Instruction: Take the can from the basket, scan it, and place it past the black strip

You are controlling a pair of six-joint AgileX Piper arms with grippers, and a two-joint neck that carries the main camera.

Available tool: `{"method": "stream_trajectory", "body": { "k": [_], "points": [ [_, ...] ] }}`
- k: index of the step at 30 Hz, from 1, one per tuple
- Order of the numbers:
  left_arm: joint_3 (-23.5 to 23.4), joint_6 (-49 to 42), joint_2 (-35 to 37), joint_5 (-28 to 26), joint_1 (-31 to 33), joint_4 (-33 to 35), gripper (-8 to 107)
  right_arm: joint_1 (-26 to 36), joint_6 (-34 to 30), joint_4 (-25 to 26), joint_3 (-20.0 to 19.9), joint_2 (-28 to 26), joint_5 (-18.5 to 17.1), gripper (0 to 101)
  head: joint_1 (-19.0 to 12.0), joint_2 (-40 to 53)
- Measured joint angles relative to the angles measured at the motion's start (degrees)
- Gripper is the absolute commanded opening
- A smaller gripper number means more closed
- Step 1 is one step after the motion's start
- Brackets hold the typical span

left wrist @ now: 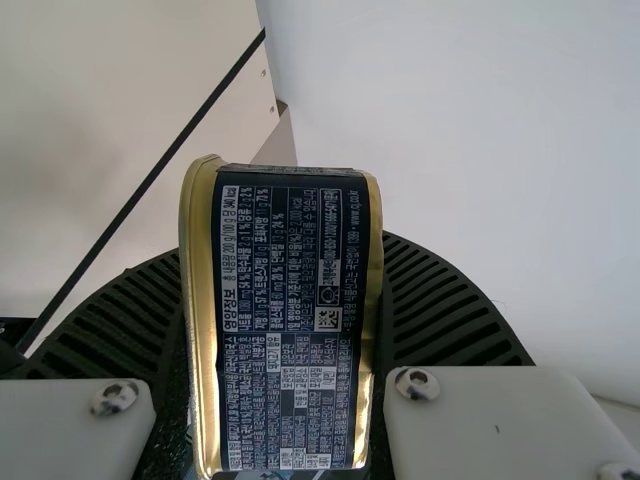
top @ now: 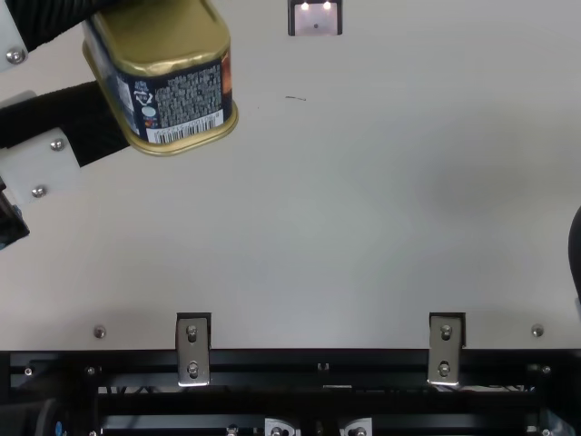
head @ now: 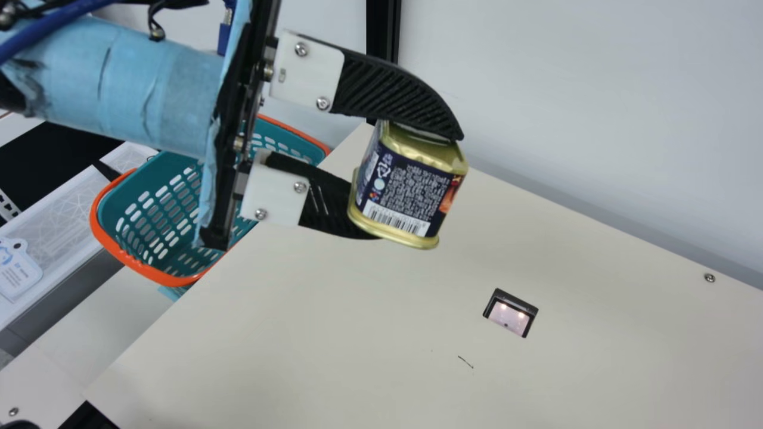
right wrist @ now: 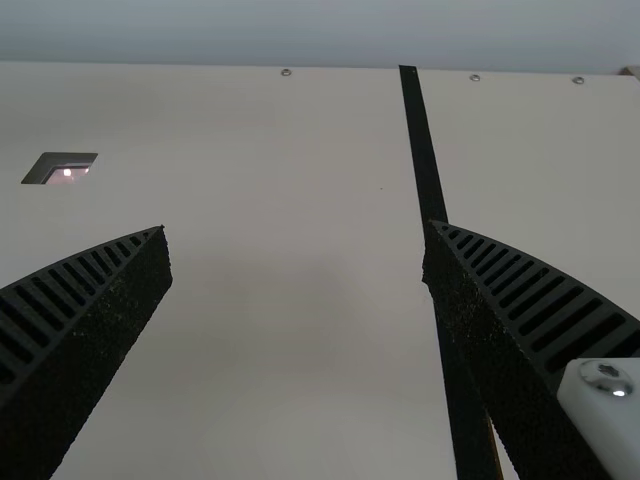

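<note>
My left gripper (head: 400,156) is shut on the gold-rimmed can (head: 410,179), held in the air above the table, up and left of the scanner window (head: 510,313) in the main view. The can's barcode side faces the neck camera. In the top view the can (top: 163,82) hangs at the upper left. The left wrist view has the can (left wrist: 290,320) between the ribbed fingers of my left gripper (left wrist: 285,300). My right gripper (right wrist: 297,250) stands open over the table, its fingers wide apart, with the black strip (right wrist: 424,160) running behind one finger.
The teal basket (head: 161,208) with an orange rim stands beyond the table's left edge in the main view. A pale wall (head: 566,107) rises behind the table (head: 334,333). Metal brackets (top: 192,350) sit along the table's front edge in the top view.
</note>
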State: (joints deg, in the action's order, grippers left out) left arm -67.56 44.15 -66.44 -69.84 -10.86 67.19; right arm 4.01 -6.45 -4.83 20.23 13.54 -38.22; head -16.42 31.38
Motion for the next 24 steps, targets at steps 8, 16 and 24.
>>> {"method": "stream_trajectory", "body": {
  "k": [8,16,24],
  "points": [
    [-0.70,-1.74,-1.46,3.07,1.92,-3.00,10,0.00,0.00,0.00,0.00,0.00,0.00,101,0.00,0.00],
    [-5.98,-2.06,-6.70,13.55,11.11,-14.67,10,0.00,0.00,0.00,0.00,0.00,0.00,101,0.29,0.00],
    [-11.00,2.12,-13.89,24.85,24.38,-31.26,10,0.00,0.00,0.00,0.00,0.00,0.00,101,0.00,0.00]
  ]
}}
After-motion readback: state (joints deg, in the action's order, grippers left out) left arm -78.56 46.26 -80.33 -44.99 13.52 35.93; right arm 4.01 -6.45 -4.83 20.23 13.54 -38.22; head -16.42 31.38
